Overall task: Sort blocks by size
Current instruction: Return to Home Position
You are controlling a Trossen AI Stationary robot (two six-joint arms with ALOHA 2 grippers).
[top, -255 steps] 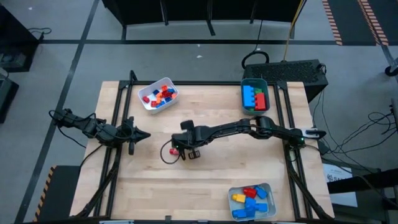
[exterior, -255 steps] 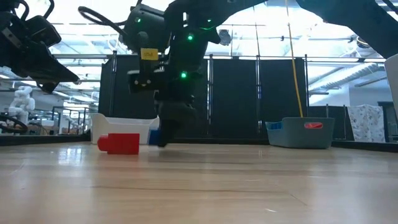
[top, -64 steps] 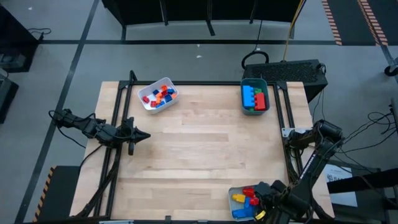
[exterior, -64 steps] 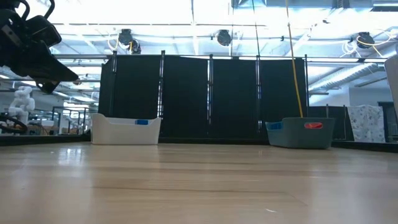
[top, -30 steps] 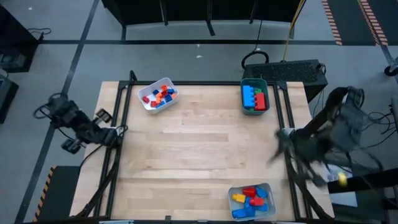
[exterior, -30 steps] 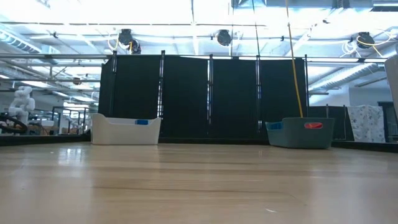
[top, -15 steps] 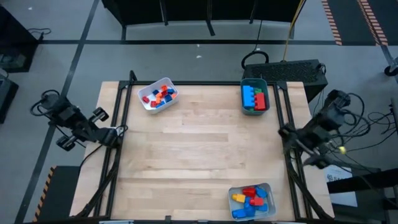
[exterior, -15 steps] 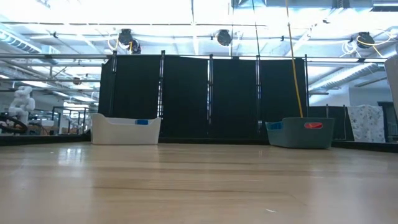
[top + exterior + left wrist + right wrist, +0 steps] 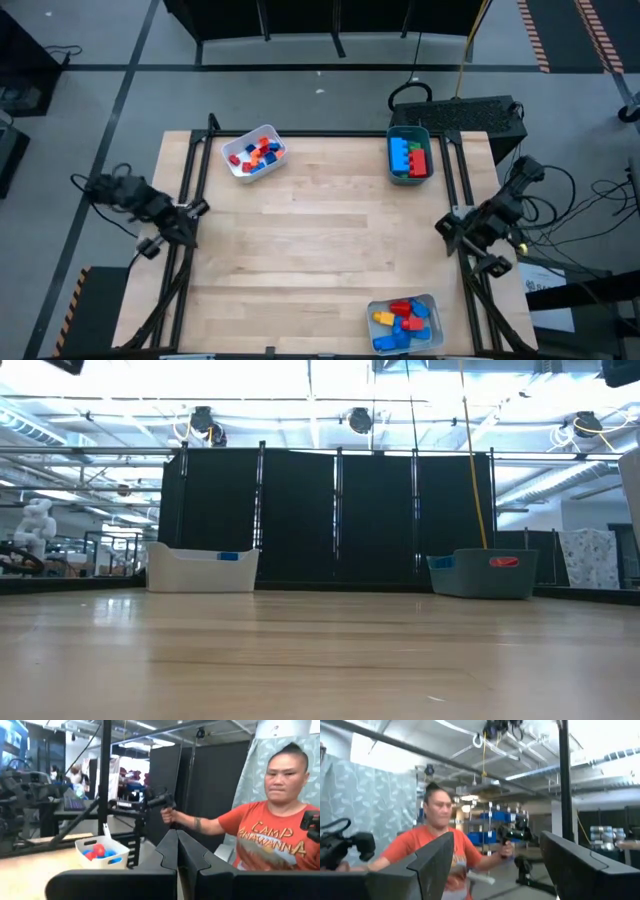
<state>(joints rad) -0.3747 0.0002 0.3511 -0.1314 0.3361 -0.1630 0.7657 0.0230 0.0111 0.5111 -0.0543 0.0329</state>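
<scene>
All the blocks (image 9: 257, 153) are binned: small ones in the white bin (image 9: 229, 148) at the far left corner, big ones in the teal bin (image 9: 409, 130) at the far right, and more in the grey bin (image 9: 437, 325) at the near right edge. The table (image 9: 320, 250) has nothing else on it. The left gripper (image 9: 177, 837) is off the left side with fingers pressed together, and the right gripper (image 9: 496, 837) is off the right side, fingers spread wide and empty.

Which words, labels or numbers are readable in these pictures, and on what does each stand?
"CAMP ANAWANNA": printed on the person's orange shirt, in the left wrist view.
No other text is legible in any view.
</scene>
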